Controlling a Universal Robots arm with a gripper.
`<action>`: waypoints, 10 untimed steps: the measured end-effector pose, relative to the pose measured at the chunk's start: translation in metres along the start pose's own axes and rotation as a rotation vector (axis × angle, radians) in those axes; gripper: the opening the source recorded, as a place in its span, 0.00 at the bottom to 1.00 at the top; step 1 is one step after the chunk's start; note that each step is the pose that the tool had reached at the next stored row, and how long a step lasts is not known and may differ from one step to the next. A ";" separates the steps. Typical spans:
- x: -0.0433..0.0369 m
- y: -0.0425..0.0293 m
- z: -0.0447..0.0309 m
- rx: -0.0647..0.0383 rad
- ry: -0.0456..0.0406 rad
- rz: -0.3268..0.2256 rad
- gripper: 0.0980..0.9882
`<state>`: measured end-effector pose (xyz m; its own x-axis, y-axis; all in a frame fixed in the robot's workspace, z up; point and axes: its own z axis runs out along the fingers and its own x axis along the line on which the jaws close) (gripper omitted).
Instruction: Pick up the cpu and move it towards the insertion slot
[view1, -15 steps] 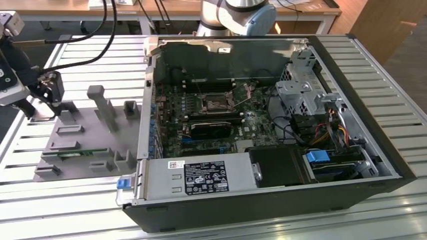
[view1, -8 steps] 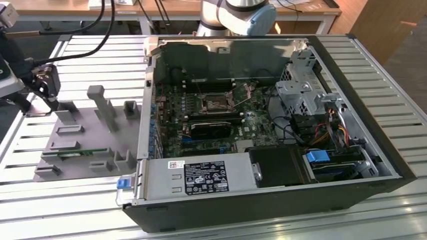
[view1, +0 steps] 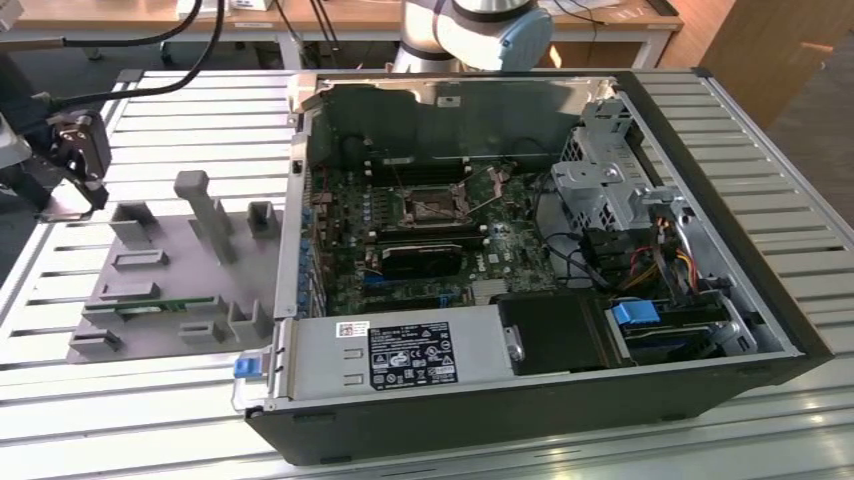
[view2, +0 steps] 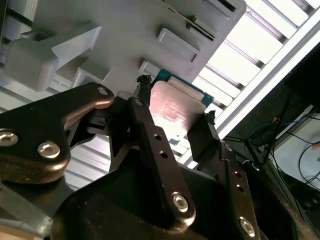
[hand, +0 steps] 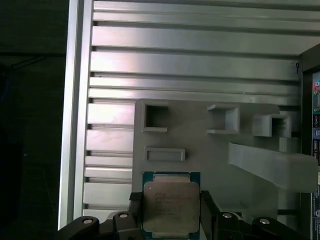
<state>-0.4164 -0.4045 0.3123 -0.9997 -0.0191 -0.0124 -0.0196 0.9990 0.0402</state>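
Note:
The cpu (hand: 171, 205), a flat square chip with a silvery top and green rim, sits between my gripper's (hand: 171, 212) dark fingers (hand: 135, 210), which are shut on two of its opposite edges. The second wrist view has the cpu (view2: 176, 111) in the same grip, with the gripper (view2: 175, 122) over the grey fixture plate. In the exterior view my gripper (view1: 70, 200) hangs at the far left, over the plate's left end. The insertion slot (view1: 430, 205), a silver-framed socket with a dark centre, lies on the motherboard inside the open case, well off to the exterior view's right.
The grey fixture plate (view1: 160, 280) carries several raised blocks and a narrow green circuit strip (view1: 167, 305). The open computer case (view1: 747, 330) stands on the slatted metal table (view1: 134, 410). A black block (view1: 420, 258) lies just below the socket, and a power supply (view1: 400, 355) is at the case's front.

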 end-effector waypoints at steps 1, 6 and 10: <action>0.0000 0.0001 -0.0023 0.000 0.0000 0.000 0.50; -0.0002 0.0005 -0.0117 0.000 -0.0001 0.000 0.50; -0.0003 0.0008 -0.0192 0.000 -0.0001 0.000 0.50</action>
<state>-0.4164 -0.4045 0.3315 -0.9997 -0.0191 -0.0125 -0.0196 0.9990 0.0402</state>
